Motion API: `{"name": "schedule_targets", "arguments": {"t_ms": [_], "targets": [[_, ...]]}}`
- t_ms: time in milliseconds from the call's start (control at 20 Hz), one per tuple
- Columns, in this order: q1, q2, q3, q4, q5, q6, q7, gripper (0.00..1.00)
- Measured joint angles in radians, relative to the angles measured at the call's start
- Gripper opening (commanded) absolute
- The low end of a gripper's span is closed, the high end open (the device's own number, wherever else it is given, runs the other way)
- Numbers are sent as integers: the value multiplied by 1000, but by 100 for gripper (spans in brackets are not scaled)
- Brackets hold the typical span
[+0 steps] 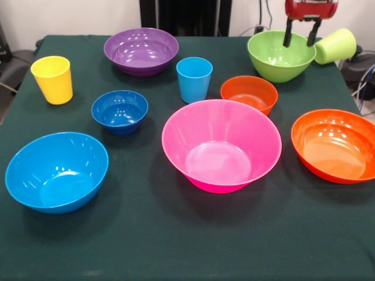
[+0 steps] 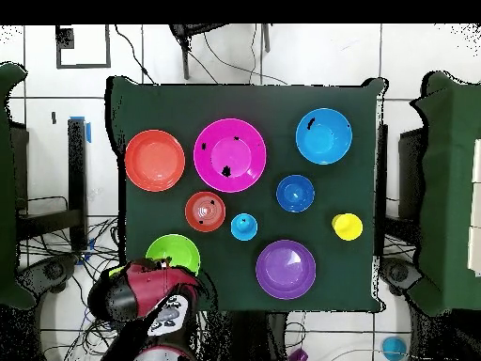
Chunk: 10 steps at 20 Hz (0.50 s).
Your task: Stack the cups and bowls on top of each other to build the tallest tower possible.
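While no tower exists, you have every bowl standing apart on the table (image 1: 176,246): nothing stacked, all remaining. Lime green cup (image 1: 336,45): tipped on its side at the far corner beside the lime green bowl (image 1: 280,55), long axis level, mouth facing away from the bowl. Gripper (image 1: 302,36): fingers spread, empty, over that bowl's rim.

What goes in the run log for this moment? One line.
claw: open, above lime green bowl; lime green cup: on its side beside that bowl; stacking: nothing stacked yet
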Motion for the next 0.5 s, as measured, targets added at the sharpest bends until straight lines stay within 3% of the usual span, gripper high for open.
{"name": "schedule_targets", "arguments": {"t_ms": [200,500], "targets": [[-2,-33,0,-10,0,38,0,100],[27,-10,-2,-42,6,40,0,100]]}}
